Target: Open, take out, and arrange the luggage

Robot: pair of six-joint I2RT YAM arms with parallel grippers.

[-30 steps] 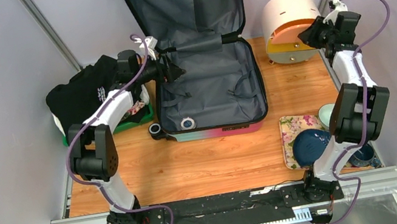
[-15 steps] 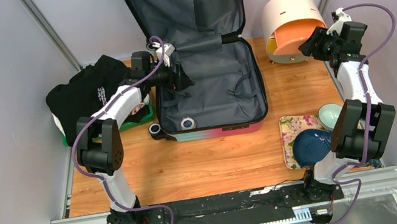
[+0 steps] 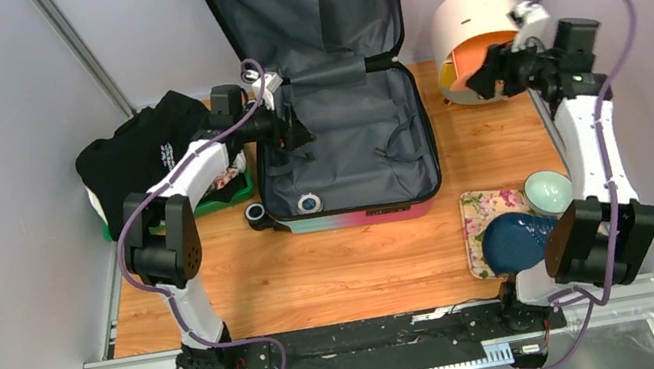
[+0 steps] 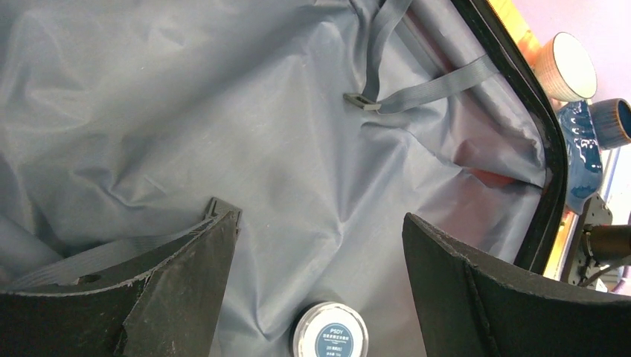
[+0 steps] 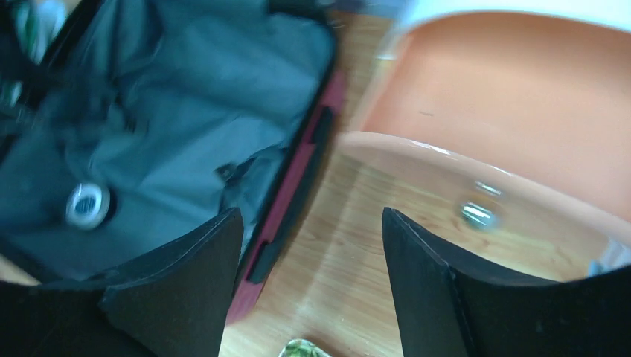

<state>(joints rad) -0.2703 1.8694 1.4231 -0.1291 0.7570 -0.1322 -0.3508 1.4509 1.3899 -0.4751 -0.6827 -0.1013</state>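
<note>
Left gripper hung wide open and empty over the grey lining of the luggage, which lay open mid-table. It would likely do best descending squarely, jaws straddling the round tin, clear of loose fabric. Right gripper, also parted and empty, faced the orange container.

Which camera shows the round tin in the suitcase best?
Left wrist: the round tin is close and sharp, label showing, bottom cropped. Top external shows it whole but tiny; right wrist shows it blurred.

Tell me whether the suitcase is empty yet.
Not empty. The luggage lies open with its lid propped up, and one small round tin sits inside near its front edge.
</note>
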